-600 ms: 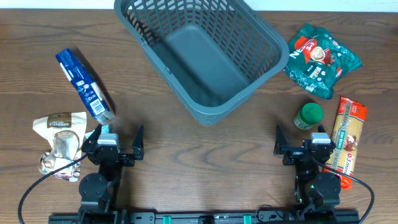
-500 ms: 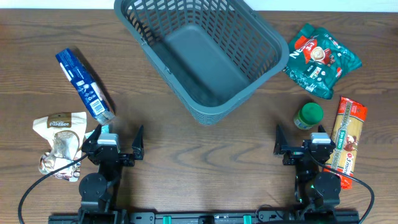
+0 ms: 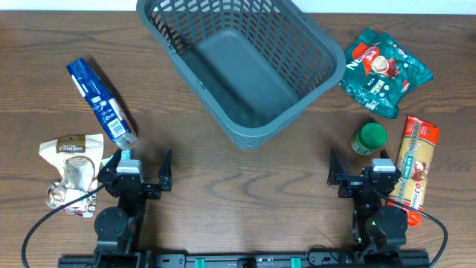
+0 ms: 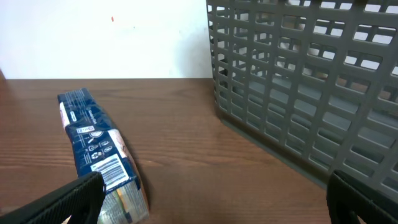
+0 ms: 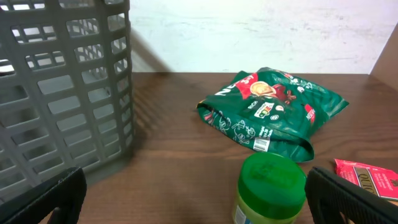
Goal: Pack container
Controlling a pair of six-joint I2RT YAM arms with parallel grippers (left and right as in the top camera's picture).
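The container sits top centre on the table — nothing has moved since the earlier frame.
Left gripper and right gripper both gape wide, holding nothing; the container's far rim is cut off at the top edge.

I took it for a robot lab. A bare white wall backed the wooden table.

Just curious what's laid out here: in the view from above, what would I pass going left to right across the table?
Beige pouch → blue packet → basket → green jar → pasta packet.
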